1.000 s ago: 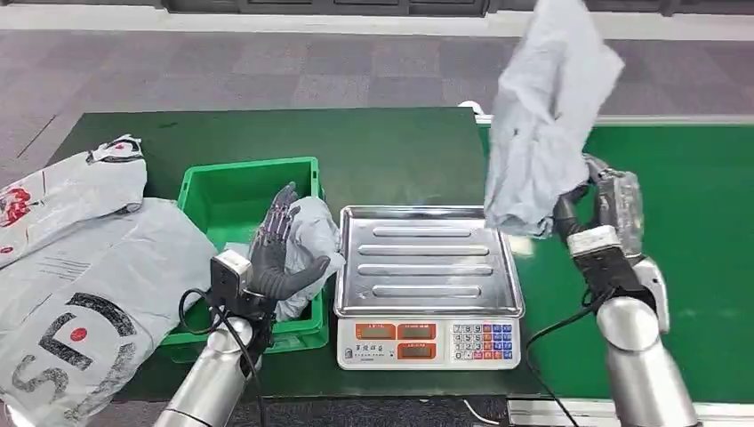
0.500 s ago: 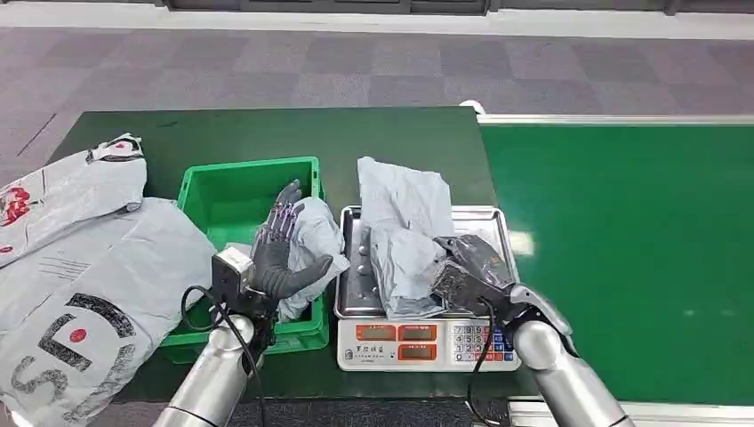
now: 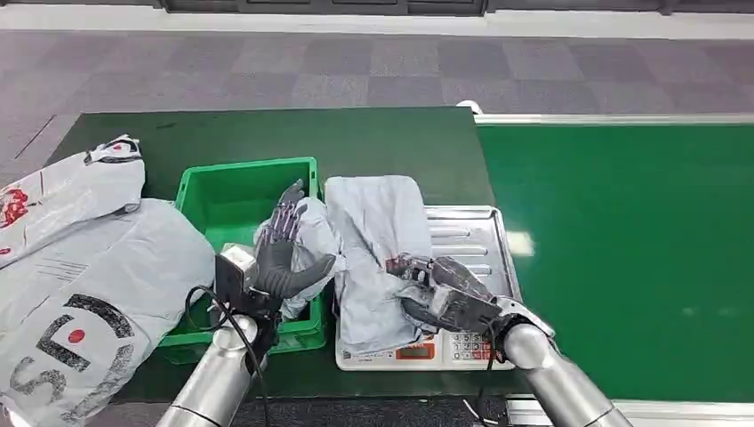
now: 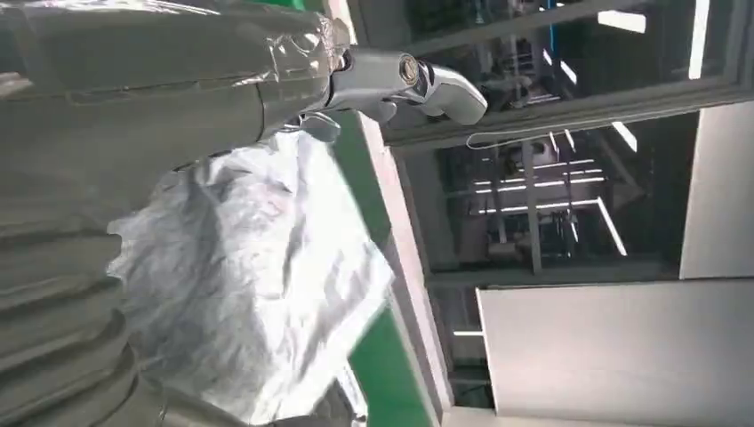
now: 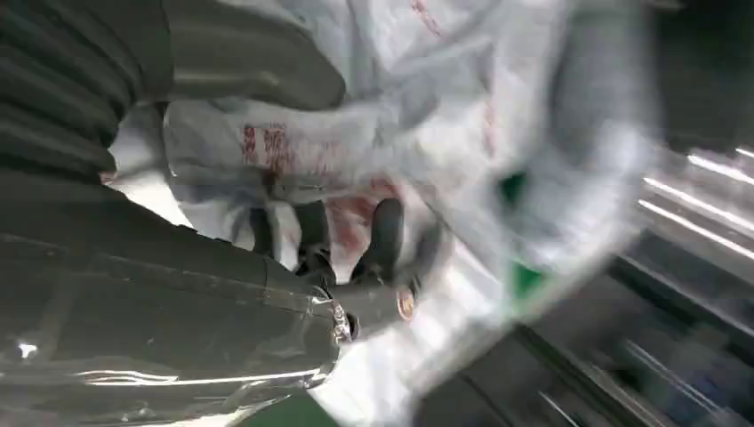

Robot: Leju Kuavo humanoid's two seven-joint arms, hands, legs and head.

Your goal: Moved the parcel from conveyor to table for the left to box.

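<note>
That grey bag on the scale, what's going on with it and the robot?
The robot's right hand is releasing a grey parcel lying across the steel scale, draped over its near-left part. The left hand rests at the green bin against another grey bag lying in it. Larger printed bags lie on the table's left.

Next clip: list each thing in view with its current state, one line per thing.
Grey parcel: draped over the scale, being released by the right hand.
Right hand: releasing the parcel.
Left hand: fingers spread, against a bag in the bin.
Green bin: holds one grey bag.
Scale: platter partly covered.
</note>
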